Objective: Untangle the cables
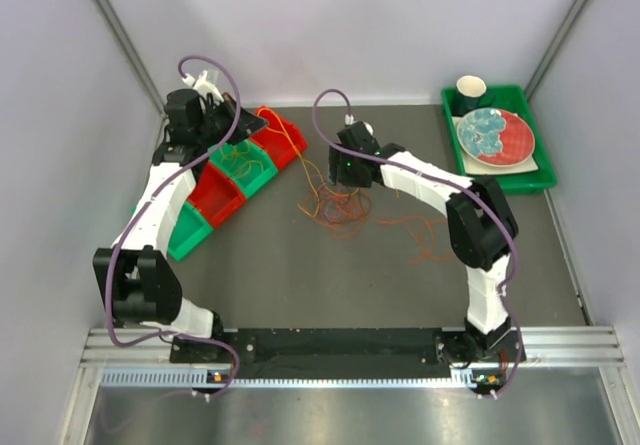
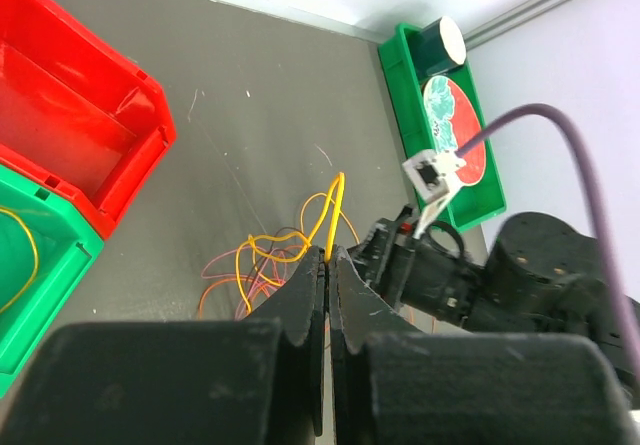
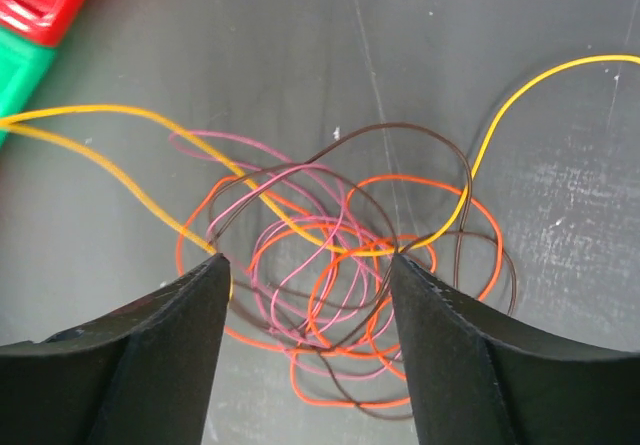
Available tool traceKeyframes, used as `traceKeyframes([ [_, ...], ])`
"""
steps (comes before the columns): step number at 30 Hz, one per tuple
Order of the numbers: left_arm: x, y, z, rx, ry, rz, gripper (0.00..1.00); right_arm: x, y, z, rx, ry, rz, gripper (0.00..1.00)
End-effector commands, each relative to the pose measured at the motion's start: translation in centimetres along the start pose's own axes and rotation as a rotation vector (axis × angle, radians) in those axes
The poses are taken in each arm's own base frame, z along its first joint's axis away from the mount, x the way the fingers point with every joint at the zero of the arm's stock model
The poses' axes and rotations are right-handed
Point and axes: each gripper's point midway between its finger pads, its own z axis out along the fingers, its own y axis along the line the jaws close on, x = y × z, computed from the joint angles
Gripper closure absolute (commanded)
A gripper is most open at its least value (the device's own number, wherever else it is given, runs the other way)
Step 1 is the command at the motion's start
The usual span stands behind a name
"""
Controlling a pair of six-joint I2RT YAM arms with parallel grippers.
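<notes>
Cables (image 3: 330,265), light and limp I judge, knot at centre frame: my left hand (image 2: 327,257) clamps the yellow strand (image 2: 336,203), my right hand (image 3: 308,262) spread above, best hold an outer loop.

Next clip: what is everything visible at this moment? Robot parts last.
cable tangle: one heap; orange, pink, dark brown, yellow; table centre
yellow cable: one; yellow; from the tangle to the left gripper
loose cables: a few; orange-red; right of the tangle
bins: four; red and green alternating; row at left
tray: one; green; far right corner
cup: one; dark; in tray
plate: one; red and teal; in tray
table: one; dark grey
left gripper: shut on the yellow cable
right gripper: open, over the tangle
</notes>
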Motion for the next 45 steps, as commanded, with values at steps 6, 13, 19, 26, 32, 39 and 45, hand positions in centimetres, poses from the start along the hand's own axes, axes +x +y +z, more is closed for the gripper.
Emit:
traceKeyframes([
  [6, -1.6, -2.2, -1.5, 0.04, -0.055, 0.056, 1.0, -1.1, 0.1, 2.8, 0.089, -0.01, 0.011, 0.46],
  [13, -1.7, -2.3, -1.7, 0.036, -0.06, 0.06, 1.0, -1.3, -0.7, 4.4, 0.146, -0.002, -0.025, 0.66],
  [19, -2.3, -2.6, -2.2, 0.031, -0.087, 0.069, 1.0, -2.3, -1.7, 3.1, 0.178, -0.047, -0.052, 1.0],
  [26, -3.2, -3.7, -2.9, 0.049, -0.119, 0.09, 1.0, -3.4, -1.6, 0.0, 0.073, -0.104, -0.063, 0.89],
  [32, -3.1, -3.8, -2.9, 0.054, -0.117, 0.085, 1.0, -3.5, -1.0, 0.9, 0.058, -0.088, -0.132, 0.68],
  [39, -3.1, -3.7, -2.9, 0.05, -0.117, 0.083, 1.0, -4.0, 0.1, 1.2, 0.018, -0.079, -0.159, 0.62],
  [45, -3.1, -3.7, -3.1, 0.042, -0.118, 0.092, 1.0, -3.4, 0.8, 2.6, -0.003, -0.047, -0.183, 0.62],
])
